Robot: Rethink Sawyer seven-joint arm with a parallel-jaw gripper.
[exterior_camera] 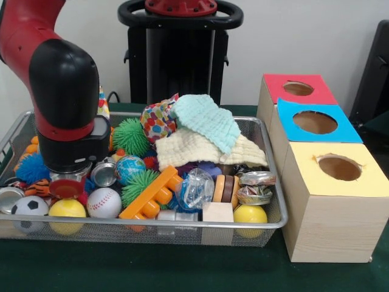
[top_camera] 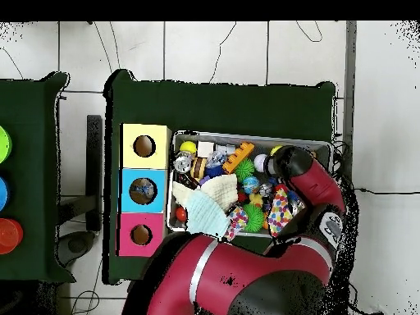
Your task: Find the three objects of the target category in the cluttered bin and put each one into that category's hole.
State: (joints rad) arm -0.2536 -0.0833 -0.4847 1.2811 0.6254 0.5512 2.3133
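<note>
In the front view, the red-and-black arm descends into the left end of the silver wire-mesh bin [exterior_camera: 275, 220], and its gripper [exterior_camera: 68, 184] sits low among the clutter, with the black wrist housing covering most of it; whether it is released or clenched cannot be told. The target category is not stated, but balls are the likeliest candidates at this end: a glossy yellow ball [exterior_camera: 67, 209] lies directly below the gripper, a white baseball with red stitching [exterior_camera: 104, 202] lies just to its right, and a black-and-white miniature football [exterior_camera: 29, 207] lies just to its left. A second yellow ball [exterior_camera: 250, 214] rests at the opposite end of the bin, well apart from the gripper. The three wooden boxes stand beyond that far end, the yellow-topped hole [exterior_camera: 340, 168] nearest, then the blue-topped hole [exterior_camera: 315, 122], then the red-topped hole [exterior_camera: 298, 89]; any carry therefore runs the full length of the bin, away from the gripper's side. In the overhead view, the arm covers the right end of the bin [top_camera: 250, 138] and the gripper's black housing is visible at its tip; the three coloured holes line up past the bin's left end, confirming that lengthwise transfer.
</note>
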